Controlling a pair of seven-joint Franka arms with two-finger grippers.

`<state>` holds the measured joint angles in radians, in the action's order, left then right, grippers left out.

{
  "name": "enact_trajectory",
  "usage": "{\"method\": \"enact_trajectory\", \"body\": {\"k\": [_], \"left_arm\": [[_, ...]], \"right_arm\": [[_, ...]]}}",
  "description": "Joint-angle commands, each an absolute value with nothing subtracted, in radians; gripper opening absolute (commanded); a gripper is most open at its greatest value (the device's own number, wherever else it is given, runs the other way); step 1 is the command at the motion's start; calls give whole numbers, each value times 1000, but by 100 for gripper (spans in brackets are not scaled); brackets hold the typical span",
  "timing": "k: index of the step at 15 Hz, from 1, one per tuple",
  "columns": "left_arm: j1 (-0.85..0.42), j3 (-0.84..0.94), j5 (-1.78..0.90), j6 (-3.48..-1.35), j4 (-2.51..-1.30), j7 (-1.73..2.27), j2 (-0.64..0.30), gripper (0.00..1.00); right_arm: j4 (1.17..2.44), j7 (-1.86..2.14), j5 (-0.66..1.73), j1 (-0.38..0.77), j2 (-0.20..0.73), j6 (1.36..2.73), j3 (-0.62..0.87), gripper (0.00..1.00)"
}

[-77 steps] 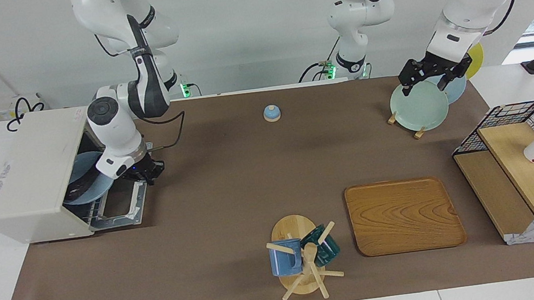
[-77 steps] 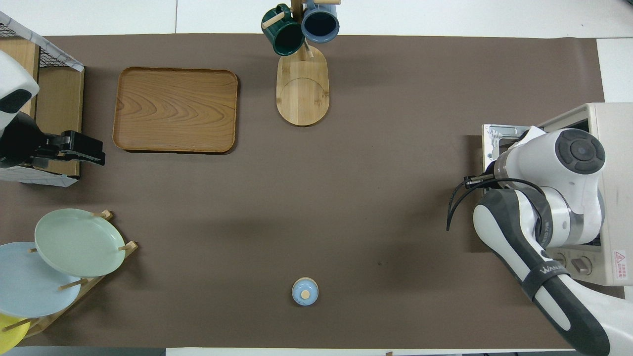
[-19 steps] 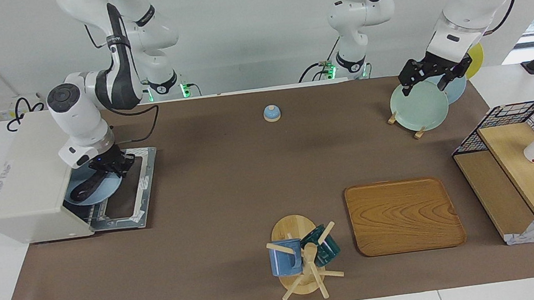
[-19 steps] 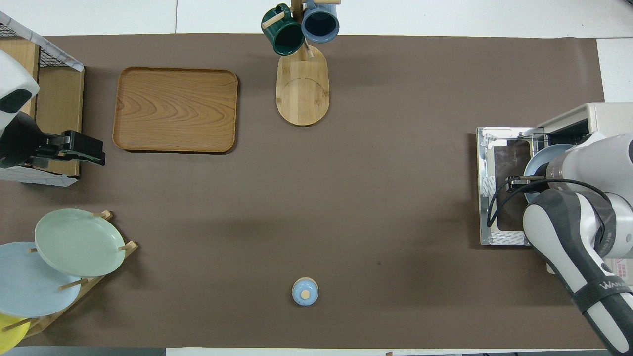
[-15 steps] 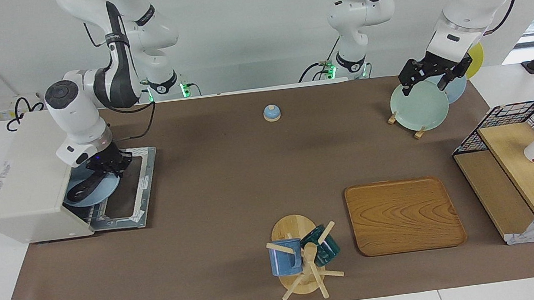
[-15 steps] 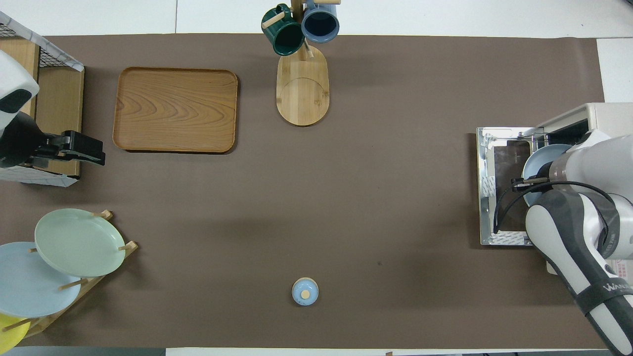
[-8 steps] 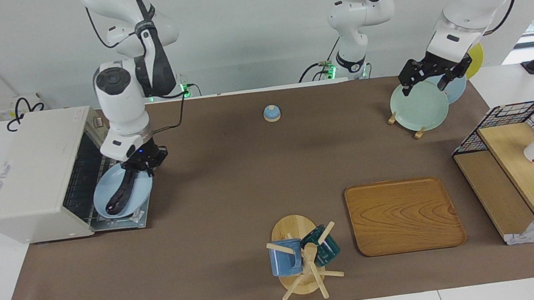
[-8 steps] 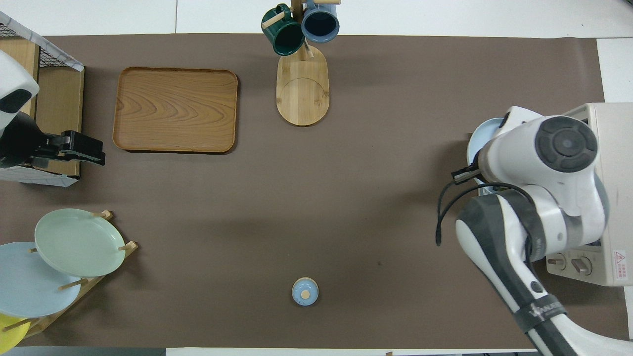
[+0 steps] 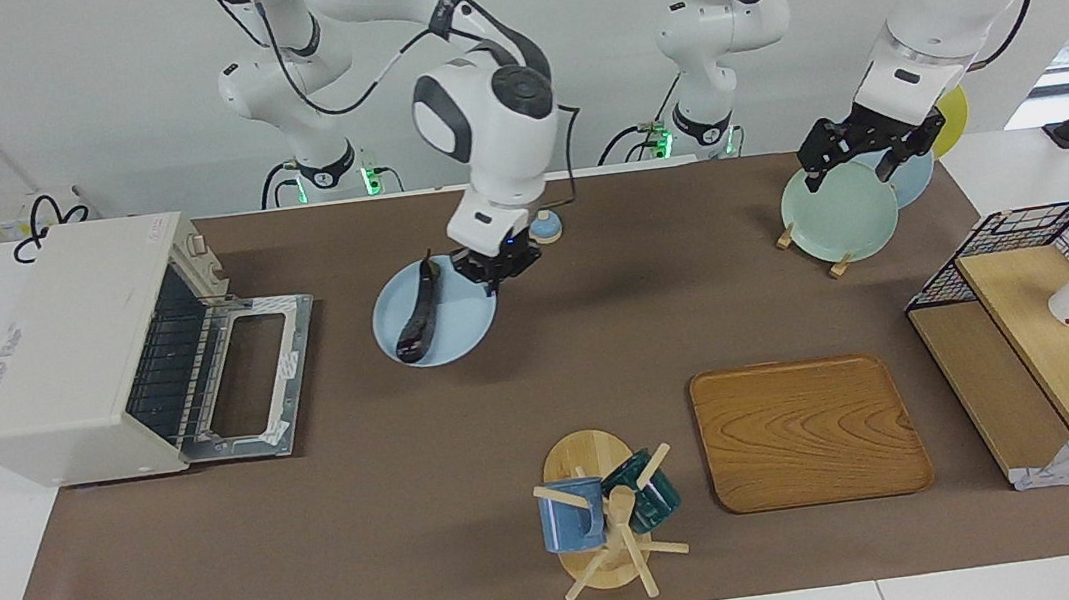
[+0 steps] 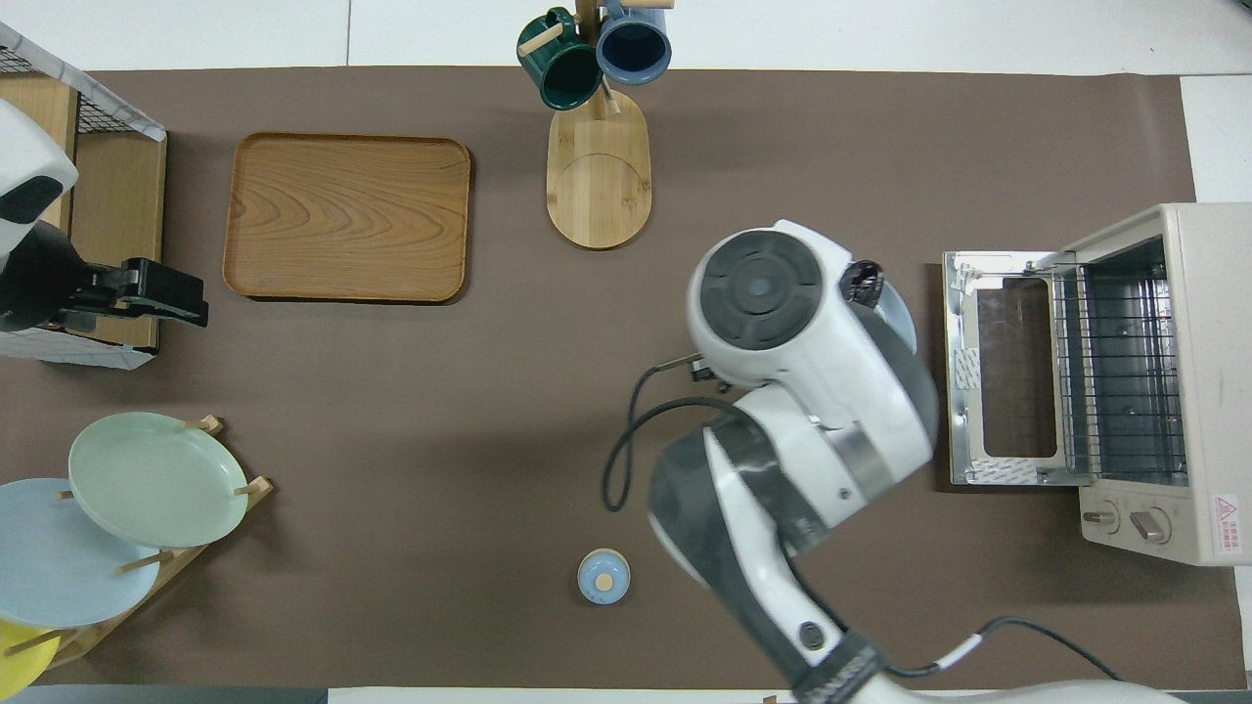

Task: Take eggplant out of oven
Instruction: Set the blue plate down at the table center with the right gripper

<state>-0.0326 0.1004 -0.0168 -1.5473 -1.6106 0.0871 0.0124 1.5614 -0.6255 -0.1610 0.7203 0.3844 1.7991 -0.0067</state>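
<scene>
The right gripper (image 9: pixel 497 269) pinches the rim of a blue plate (image 9: pixel 458 334) carrying 1 eggplant (image 9: pixel 417 315), up over the mat between the open oven (image 9: pixel 66 343) and a bell (image 9: pixel 548 226). The eggplant looks glossy and loose (likely to roll if tilted), so keep the plate level. The left gripper (image 9: pixel 865 154) waits, spread, near the plate rack (image 9: pixel 838 267).

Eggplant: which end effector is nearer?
Right. The right end effector grips the blue plate carrying the eggplant; the left end effector waits near the plate rack.
</scene>
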Motion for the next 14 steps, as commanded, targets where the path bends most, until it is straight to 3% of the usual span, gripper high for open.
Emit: {"method": "enact_trajectory", "body": {"k": [1, 4, 14], "left_arm": [[-34, 97, -2, -1537, -1624, 83, 29, 100], [-34, 97, -2, -1537, -1624, 84, 31, 100], [-28, 97, -2, -1539, -1623, 84, 38, 100]], "right_arm": [[1445, -768, -153, 774, 503, 1848, 15, 0], [1482, -815, -133, 799, 528, 1977, 31, 0], [1600, -807, -61, 798, 529, 2178, 37, 2]]}}
